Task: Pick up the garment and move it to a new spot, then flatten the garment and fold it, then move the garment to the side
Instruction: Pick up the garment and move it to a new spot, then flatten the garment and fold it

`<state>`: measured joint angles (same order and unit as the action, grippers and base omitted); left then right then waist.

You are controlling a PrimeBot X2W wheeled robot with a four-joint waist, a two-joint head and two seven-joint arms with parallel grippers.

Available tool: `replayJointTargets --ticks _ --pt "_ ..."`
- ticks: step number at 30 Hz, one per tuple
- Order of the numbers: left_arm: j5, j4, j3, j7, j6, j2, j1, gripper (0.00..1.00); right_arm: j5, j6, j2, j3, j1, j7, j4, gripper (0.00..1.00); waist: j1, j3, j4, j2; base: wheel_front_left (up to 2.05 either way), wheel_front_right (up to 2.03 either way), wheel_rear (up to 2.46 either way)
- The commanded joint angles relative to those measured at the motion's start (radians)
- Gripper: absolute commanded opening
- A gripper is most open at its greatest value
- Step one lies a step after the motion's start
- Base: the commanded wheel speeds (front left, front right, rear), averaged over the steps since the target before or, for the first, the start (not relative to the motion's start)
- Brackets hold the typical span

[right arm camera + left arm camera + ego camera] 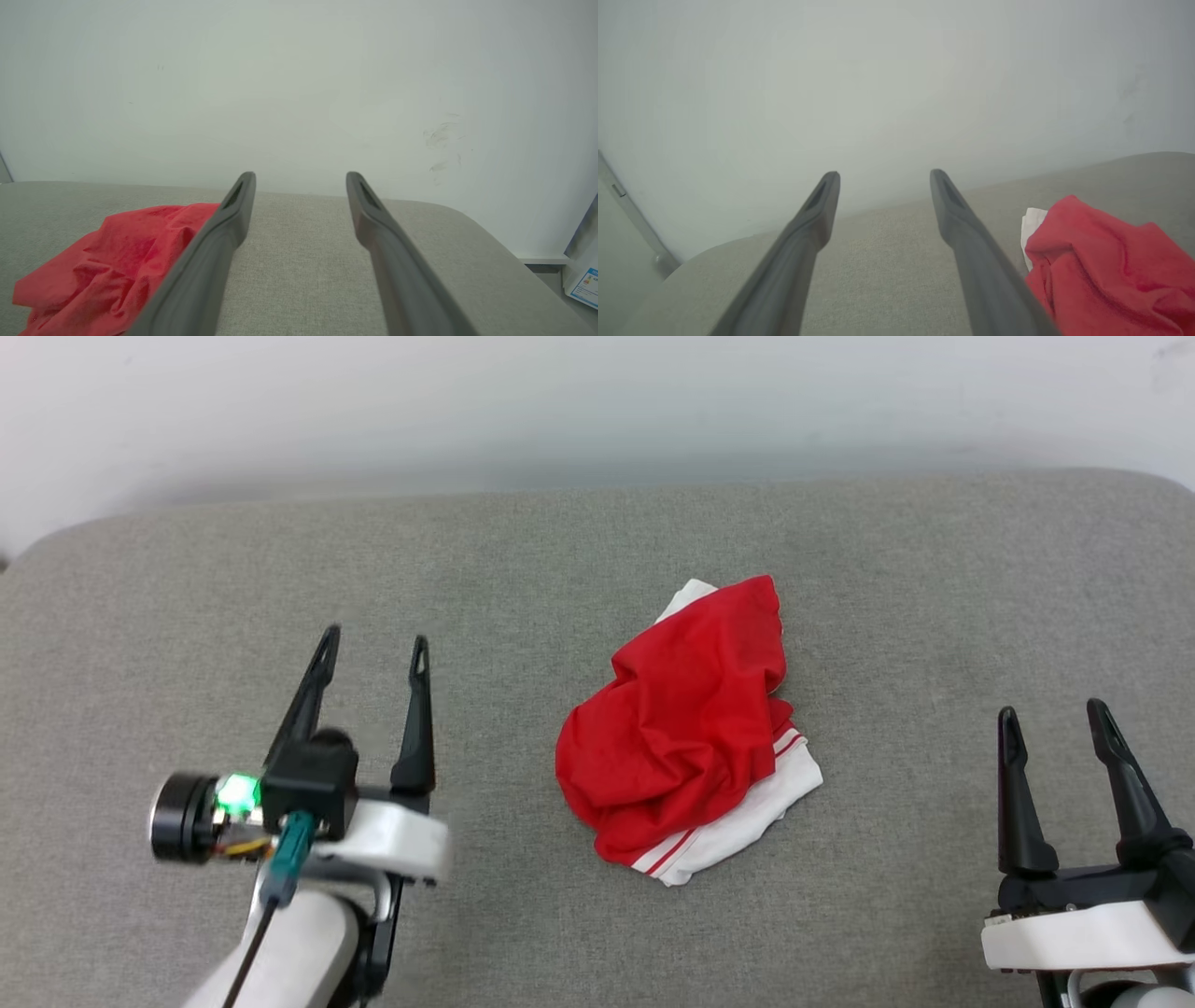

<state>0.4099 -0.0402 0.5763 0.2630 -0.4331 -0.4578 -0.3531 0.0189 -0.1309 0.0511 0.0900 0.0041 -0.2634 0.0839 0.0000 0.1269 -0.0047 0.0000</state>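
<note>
**Crumpled shirt mid-desk, both grippers released on either side**

At the lower left of the head view, the left gripper hangs over bare grey cloth with its two dark fingers spread and nothing between them. Its own wrist view shows the same gap, with the shirt off at that frame's lower right edge.

In the centre of the head view, slightly right of the middle, the garment lies bunched in a loose heap on the desk. The red body is piled on top. A white sleeve with striped trim pokes out at the heap's lower right, and a sliver of white shows at its upper edge. It looks light, limp and not slippery. It will likely sag and drag when lifted, and a pinch may catch more than one layer. The exposed white sleeve edge or the raised red ridge at the top seems the easiest hold, since the collar and hem are buried in the folds.

At the lower right, the right gripper is likewise released and empty, well apart from the cloth. In its wrist view the garment sits at the lower left.

Nothing else lies on the desk, so the reach is unobstructed. A pale wall runs behind it, and a white labelled object stands off the far right edge.
</note>
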Motion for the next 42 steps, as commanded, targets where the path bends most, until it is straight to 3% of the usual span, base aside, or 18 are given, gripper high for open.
replayJointTargets --ticks 1,9,21,34,42 --pt "-0.026 0.009 -0.026 0.002 -0.001 0.013 0.040 1.00 0.007 0.000 -0.001 0.003 0.013 -0.002 -0.002 1.00 0.0000 -0.007 0.002 0.0000 0.00 0.00 0.00" --pt "-0.138 0.029 -0.207 0.003 0.050 0.120 0.227 1.00 0.037 0.000 -0.001 0.010 0.043 -0.002 -0.023 1.00 0.0000 -0.035 0.003 0.0000 0.00 0.00 0.00" --pt "-0.250 0.047 -0.400 0.003 0.207 0.263 0.372 1.00 0.101 0.000 -0.001 0.012 0.094 -0.002 -0.065 1.00 0.0000 -0.074 0.007 0.0000 0.00 0.00 0.00" --pt "-0.320 0.032 -0.507 0.003 0.309 0.342 0.406 1.00 0.115 0.000 -0.001 0.002 0.119 -0.002 -0.071 1.00 0.0000 -0.089 0.009 0.0000 0.00 0.00 0.00" --pt "-0.346 0.022 -0.540 0.003 0.346 0.369 0.409 1.00 0.120 0.000 -0.001 0.012 0.110 -0.002 -0.063 1.00 0.0000 -0.091 0.011 0.0000 0.00 0.00 0.00"
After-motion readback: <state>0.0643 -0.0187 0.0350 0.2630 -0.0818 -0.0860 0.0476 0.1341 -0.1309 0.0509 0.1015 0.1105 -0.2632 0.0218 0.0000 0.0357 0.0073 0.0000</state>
